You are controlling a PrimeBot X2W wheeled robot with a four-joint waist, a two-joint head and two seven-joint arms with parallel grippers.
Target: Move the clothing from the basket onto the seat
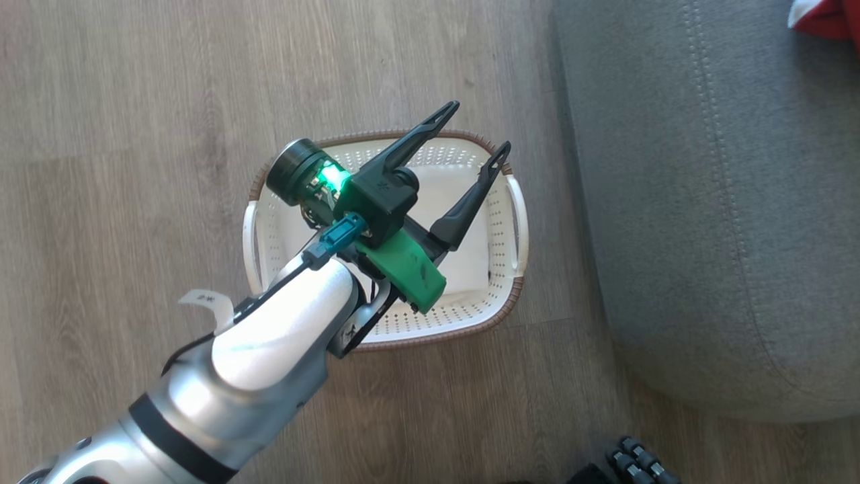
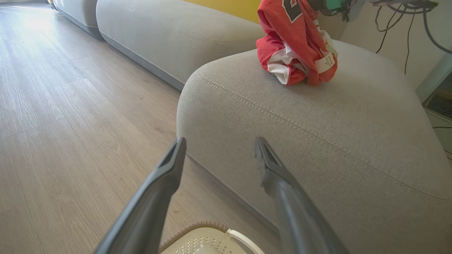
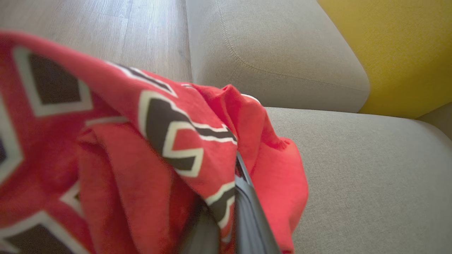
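The clothing [image 2: 295, 46] looks light, thin and wholly limp. It seems to be a slick sports fabric that folds under its own weight, with nothing stiff or breakable in it. Judged from that, force is no worry, only slip and trailing ends: a pinch on a single layer could slide out or leave the rest dangling. The best hold is probably a bunched fold near the middle of the bundle, several layers thick, away from the loose white tag [image 2: 325, 62].

It is red, with white trim and panels and black numerals edged in white. In the right wrist view the numerals spread large across the cloth. The right jaws are pressed together on a fold of it, and the fabric hangs over and around the fingers [image 3: 252, 218]. In the left wrist view the bundle hangs from above, and its crumpled lower end appears to rest on the grey cushion of the seat [image 2: 317, 141], so it is at the seat but not yet let go.

The left jaws are spread wide and hold nothing. They are poised above the basket [image 1: 500, 316], which sits on the wood floor [image 1: 134, 101] just beside the seat. A pale flat patch shows on the basket's bottom — whether cloth or bare plastic I cannot tell.
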